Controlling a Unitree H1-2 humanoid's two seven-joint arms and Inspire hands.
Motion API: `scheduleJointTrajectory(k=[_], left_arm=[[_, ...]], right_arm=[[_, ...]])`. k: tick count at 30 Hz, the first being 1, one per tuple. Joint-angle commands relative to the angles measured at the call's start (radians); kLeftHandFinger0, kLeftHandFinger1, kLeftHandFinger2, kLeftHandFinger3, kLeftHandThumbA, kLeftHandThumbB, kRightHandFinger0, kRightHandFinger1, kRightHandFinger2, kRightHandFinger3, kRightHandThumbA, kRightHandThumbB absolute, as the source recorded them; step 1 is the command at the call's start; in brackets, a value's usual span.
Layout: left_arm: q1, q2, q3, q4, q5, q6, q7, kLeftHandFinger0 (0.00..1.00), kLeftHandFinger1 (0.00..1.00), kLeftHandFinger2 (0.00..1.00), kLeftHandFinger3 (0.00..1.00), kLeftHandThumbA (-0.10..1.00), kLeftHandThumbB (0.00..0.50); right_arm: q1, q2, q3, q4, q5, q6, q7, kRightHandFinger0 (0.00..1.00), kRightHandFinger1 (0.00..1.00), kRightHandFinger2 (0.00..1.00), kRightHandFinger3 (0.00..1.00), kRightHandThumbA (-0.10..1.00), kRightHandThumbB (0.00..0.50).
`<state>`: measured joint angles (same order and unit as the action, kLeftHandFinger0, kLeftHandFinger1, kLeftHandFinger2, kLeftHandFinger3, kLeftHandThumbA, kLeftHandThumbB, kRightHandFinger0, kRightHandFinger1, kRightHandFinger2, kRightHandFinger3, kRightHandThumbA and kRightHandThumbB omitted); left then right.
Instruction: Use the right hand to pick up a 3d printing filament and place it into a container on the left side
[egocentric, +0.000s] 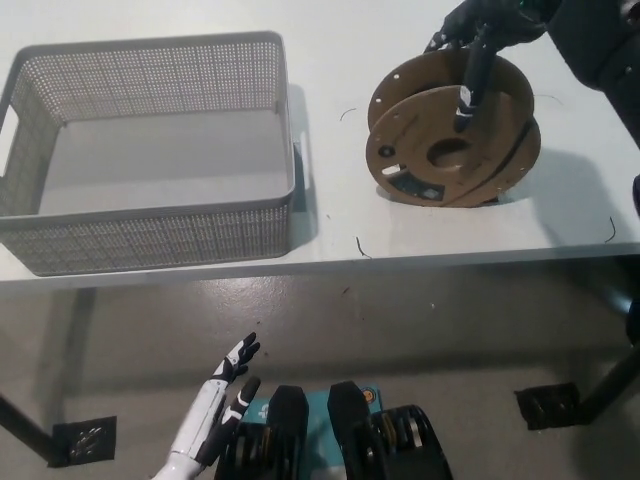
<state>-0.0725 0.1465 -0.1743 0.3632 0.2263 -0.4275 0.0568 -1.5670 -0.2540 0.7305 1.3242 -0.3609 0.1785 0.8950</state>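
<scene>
Single head view, camera on the robot's head, pointing steeply down and forward. Upper half of frame takes in the white worktop (330, 60) from above, at mid range; its near edge runs across the middle. Lower half looks past that edge to the grey floor (420, 330) below. No second view, so nothing is shared.
</scene>
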Motion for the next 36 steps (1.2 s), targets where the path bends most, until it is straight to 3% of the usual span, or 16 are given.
scheduleJointTrajectory(k=[1,3,4,5,6,7,8,10,11,13,15,18,25,32,34,36], left_arm=[[-0.004,0.004,-0.006,-0.036,0.008,-0.042,-0.008,1.0,1.0,1.0,1.0,1.0,0.152],[-0.007,0.004,-0.005,-0.039,0.008,-0.042,-0.01,1.0,1.0,1.0,1.0,1.0,0.151],[-0.01,0.006,-0.005,-0.038,0.005,-0.042,-0.011,1.0,1.0,1.0,1.0,1.0,0.153],[-0.017,0.006,-0.006,-0.032,0.003,-0.043,-0.009,1.0,1.0,1.0,1.0,1.0,0.161],[-0.02,0.007,-0.006,-0.029,0.002,-0.043,-0.007,1.0,1.0,1.0,1.0,1.0,0.163],[-0.021,0.007,-0.007,-0.027,0.002,-0.043,-0.004,1.0,1.0,1.0,1.0,1.0,0.169],[-0.021,0.007,-0.007,-0.027,-0.001,-0.043,-0.005,1.0,1.0,1.0,1.0,1.0,0.171],[-0.023,0.009,-0.005,-0.029,-0.004,-0.043,-0.01,1.0,1.0,1.0,1.0,1.0,0.165],[-0.024,0.012,-0.001,-0.031,-0.003,-0.043,-0.011,1.0,1.0,1.0,1.0,1.0,0.163],[-0.023,0.012,0.002,-0.03,-0.002,-0.043,-0.012,1.0,1.0,1.0,1.0,1.0,0.159],[-0.023,0.012,-0.002,-0.029,-0.004,-0.043,-0.007,1.0,1.0,1.0,1.0,1.0,0.149],[-0.022,0.01,-0.001,-0.025,-0.005,-0.043,-0.007,1.0,1.0,1.0,1.0,1.0,0.158],[-0.02,0.008,0.001,-0.023,0.001,-0.042,-0.005,1.0,1.0,1.0,1.0,1.0,0.162],[-0.021,0.01,0.001,-0.017,-0.002,-0.043,-0.005,1.0,1.0,1.0,1.0,1.0,0.151],[-0.02,0.01,0.001,-0.016,0.002,-0.043,-0.004,1.0,1.0,1.0,1.0,1.0,0.157],[-0.02,0.009,0.002,-0.016,0.007,-0.042,-0.004,1.0,1.0,1.0,1.0,1.0,0.159]], right_arm=[[0.093,0.043,-0.036,0.025,-0.018,-0.102,-0.084,1.0,1.0,1.0,1.0,1.0,0.398],[0.129,0.048,-0.083,0.012,-0.004,-0.118,-0.224,1.0,1.0,1.0,1.0,0.92,0.412],[0.154,0.051,-0.111,0.002,0.002,-0.136,-0.33,0.95,0.95,1.0,1.0,0.73,0.394],[0.165,0.054,-0.119,0.0,-0.007,-0.151,-0.391,0.1,0.14,0.36,0.75,0.45,0.315],[0.177,0.057,-0.119,-0.002,-0.021,-0.175,-0.459,0.02,0.16,0.37,0.45,0.24,0.231],[0.187,0.054,-0.133,-0.009,-0.019,-0.192,-0.5,0.03,0.35,0.64,0.43,-0.05,0.238],[0.192,0.051,-0.155,-0.013,-0.004,-0.186,-0.513,0.08,0.5,0.83,0.55,-0.1,0.208],[0.195,0.045,-0.19,-0.01,0.019,-0.188,-0.53,0.07,0.6,0.98,0.83,-0.1,0.153],[0.195,0.042,-0.216,0.0,0.035,-0.205,-0.538,0.1,0.67,0.96,0.81,-0.1,0.137],[0.201,0.027,-0.249,0.011,0.05,-0.216,-0.547,0.11,0.64,0.96,0.95,-0.1,0.134],[0.209,0.018,-0.27,0.012,0.044,-0.215,-0.57,0.19,0.7,0.98,0.88,-0.1,0.145],[0.217,0.008,-0.296,0.016,0.026,-0.212,-0.588,0.23,0.75,1.0,0.95,-0.1,0.129],[0.228,-0.011,-0.394,0.047,0.07,-0.159,-0.618,0.29,0.75,1.0,0.97,-0.1,0.16],[0.24,-0.037,-0.683,0.076,0.275,-0.062,-0.675,0.31,0.73,1.0,1.0,-0.1,0.156],[0.245,-0.042,-0.799,0.08,0.351,-0.043,-0.676,0.24,0.67,1.0,1.0,-0.1,0.146],[0.246,-0.049,-0.885,0.083,0.397,-0.024,-0.69,0.06,0.52,0.99,1.0,-0.1,0.162]])
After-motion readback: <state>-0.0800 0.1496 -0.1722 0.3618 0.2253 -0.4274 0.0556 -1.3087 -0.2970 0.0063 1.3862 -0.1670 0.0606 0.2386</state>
